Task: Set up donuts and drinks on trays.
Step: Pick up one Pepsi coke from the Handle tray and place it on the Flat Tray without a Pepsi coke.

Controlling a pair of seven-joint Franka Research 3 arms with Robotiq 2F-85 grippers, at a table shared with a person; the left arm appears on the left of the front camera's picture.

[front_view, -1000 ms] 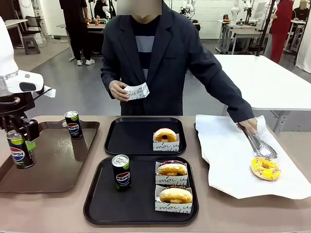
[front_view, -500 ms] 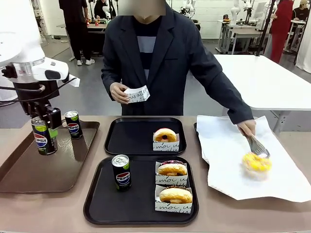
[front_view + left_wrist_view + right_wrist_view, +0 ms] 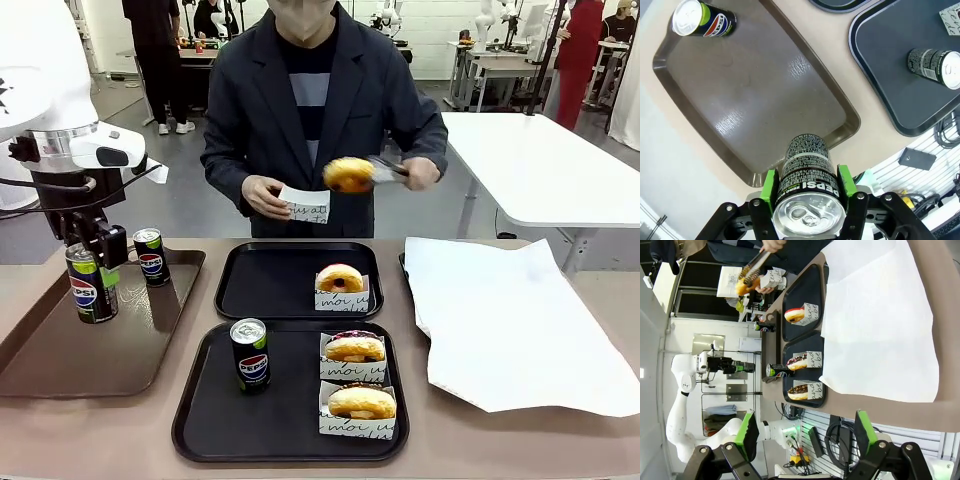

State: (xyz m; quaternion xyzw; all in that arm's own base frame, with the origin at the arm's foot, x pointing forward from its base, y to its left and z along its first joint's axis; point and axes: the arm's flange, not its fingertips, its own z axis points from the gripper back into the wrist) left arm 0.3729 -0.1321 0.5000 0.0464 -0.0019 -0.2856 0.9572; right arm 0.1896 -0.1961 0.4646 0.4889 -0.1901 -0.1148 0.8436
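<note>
My left gripper [image 3: 92, 272] is shut on a black Pepsi can [image 3: 91, 287] and holds it upright just above the brown tray [image 3: 90, 360]. In the left wrist view the green pads clamp that can [image 3: 807, 192] from both sides. A second can [image 3: 150, 257] stands at the brown tray's far end. The near black tray [image 3: 205, 410] carries a third can [image 3: 250, 355] and two sleeved donuts [image 3: 354, 350]. One sleeved donut [image 3: 340, 284] sits on the far black tray [image 3: 265, 285]. My right gripper [image 3: 806, 432] is open with nothing between its fingers.
Across the table the person holds a yellow donut [image 3: 348, 173] in tongs over a white paper sleeve [image 3: 306, 207] in the other hand. A large white paper sheet [image 3: 510, 320] covers the table's right side. Between the brown tray and the black trays runs a narrow strip of bare table.
My left arm has lifted the can and carried it rightward over the brown tray. The person picked the yellow donut off the paper sheet with tongs and brought it to the sleeve.
</note>
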